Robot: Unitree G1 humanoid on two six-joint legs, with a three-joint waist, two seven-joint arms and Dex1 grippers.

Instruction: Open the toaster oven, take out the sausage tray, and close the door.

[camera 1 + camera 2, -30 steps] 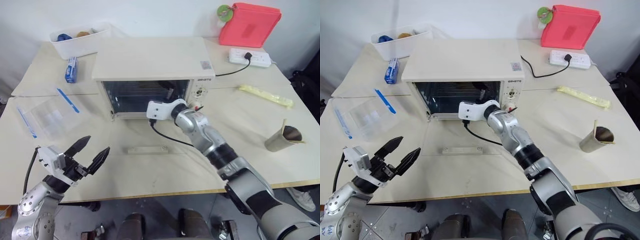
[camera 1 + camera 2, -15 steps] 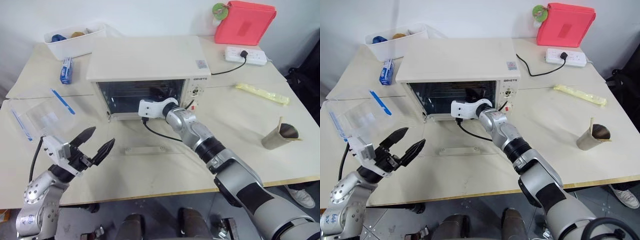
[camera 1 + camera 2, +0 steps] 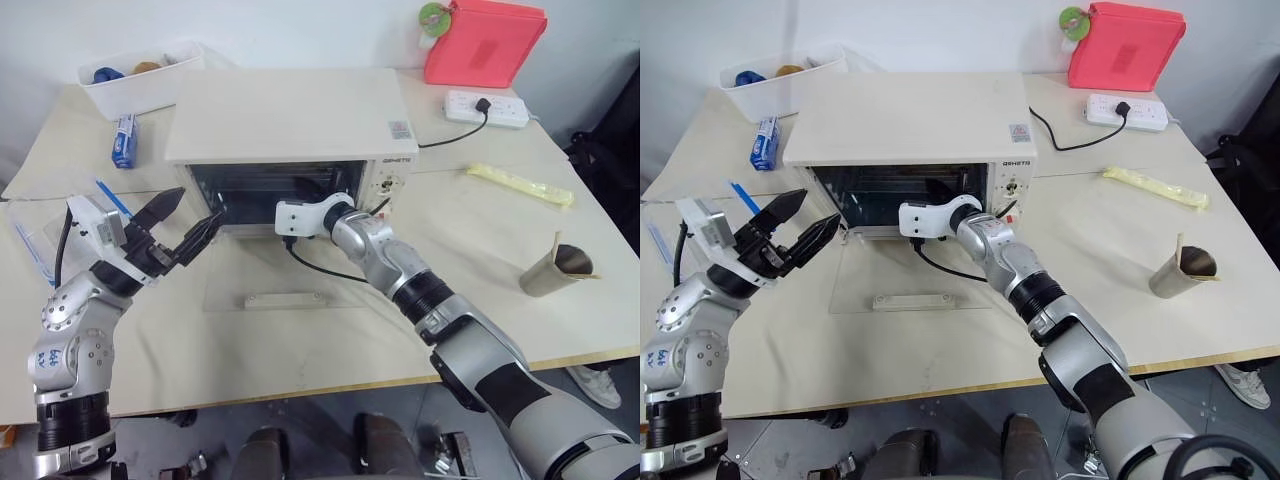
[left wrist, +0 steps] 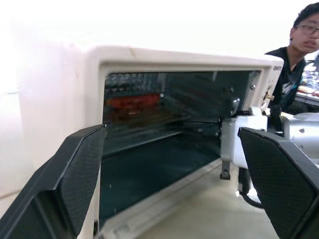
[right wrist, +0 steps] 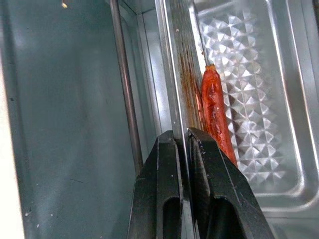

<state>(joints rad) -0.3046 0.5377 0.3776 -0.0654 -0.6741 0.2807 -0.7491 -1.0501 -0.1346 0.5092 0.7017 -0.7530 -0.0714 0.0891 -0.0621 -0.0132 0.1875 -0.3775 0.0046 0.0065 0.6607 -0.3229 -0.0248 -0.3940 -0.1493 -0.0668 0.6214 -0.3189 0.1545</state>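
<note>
The cream-white toaster oven (image 3: 290, 115) stands at the table's middle. Its glass door (image 3: 300, 272) lies folded down flat, with the bar handle (image 3: 287, 298) toward me. Deep in the oven sits the sausage tray (image 5: 249, 74), shiny and ridged, holding a red sausage (image 5: 217, 112). My right gripper (image 5: 182, 133) reaches into the oven mouth and is shut on the tray's near rim. My left gripper (image 3: 185, 222) hovers open in front of the oven's left front corner, holding nothing. The sausage (image 4: 132, 101) glows red far inside in the left wrist view.
A white bin (image 3: 140, 80) and a blue tube (image 3: 122, 140) lie at the back left, a clear bag (image 3: 30, 235) at the left edge. At the back right are a red bag (image 3: 485, 42) and a power strip (image 3: 485, 103). A cup (image 3: 555, 270) stands on the right. A person (image 4: 299, 50) is to the right of the table.
My left arm has risen and moved forward, from the table's front edge to the oven's left front. My right arm stays in the oven mouth.
</note>
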